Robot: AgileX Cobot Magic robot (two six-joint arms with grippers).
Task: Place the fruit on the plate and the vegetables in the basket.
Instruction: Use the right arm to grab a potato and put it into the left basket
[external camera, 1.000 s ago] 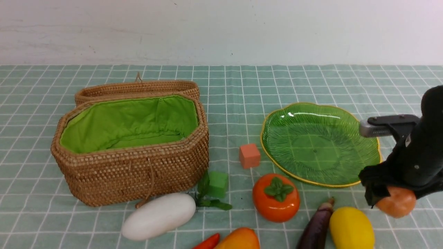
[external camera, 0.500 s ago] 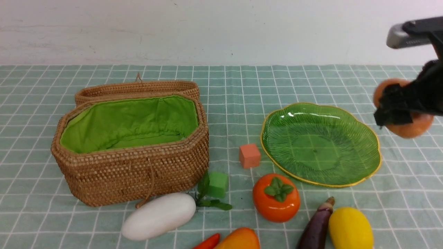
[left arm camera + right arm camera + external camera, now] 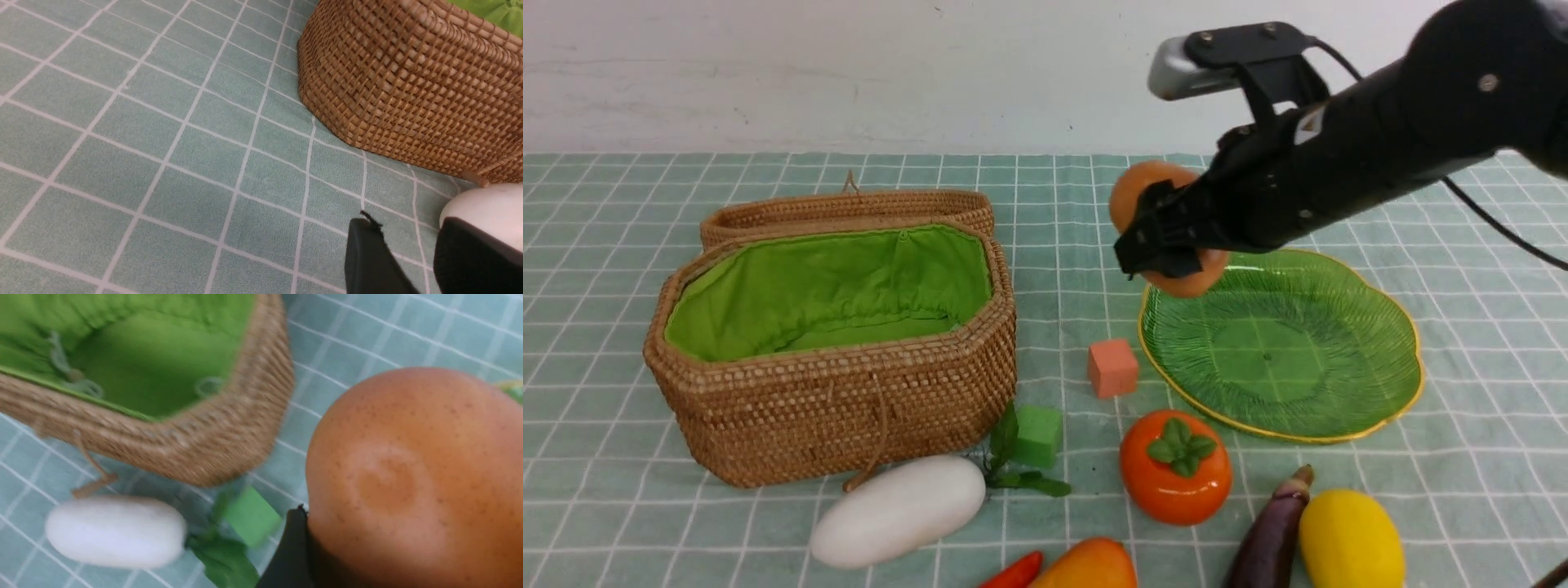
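My right gripper (image 3: 1168,237) is wide open around the brown-orange potato (image 3: 1143,181) and holds it in the air over the near-left rim of the green leaf plate (image 3: 1298,367), right of the open wicker basket (image 3: 849,392). The potato fills the right part of the right wrist view (image 3: 408,477). The persimmon (image 3: 1174,465), lemon (image 3: 1352,539), mango (image 3: 1086,565), eggplant (image 3: 1267,531), red pepper (image 3: 1013,572) and white radish (image 3: 898,510) lie on the cloth in front. My left gripper (image 3: 404,228) is open and empty, low over the cloth beside the radish (image 3: 486,208) and basket (image 3: 408,81).
A salmon cube (image 3: 1112,368) lies between the basket and the plate. A green cube (image 3: 1036,435) sits by the radish's leaves. The basket's lid lies open behind it. The plate holds nothing.
My right arm has lifted the potato from the cloth at the right, then swung it left across the plate towards the basket. The other things have not moved.
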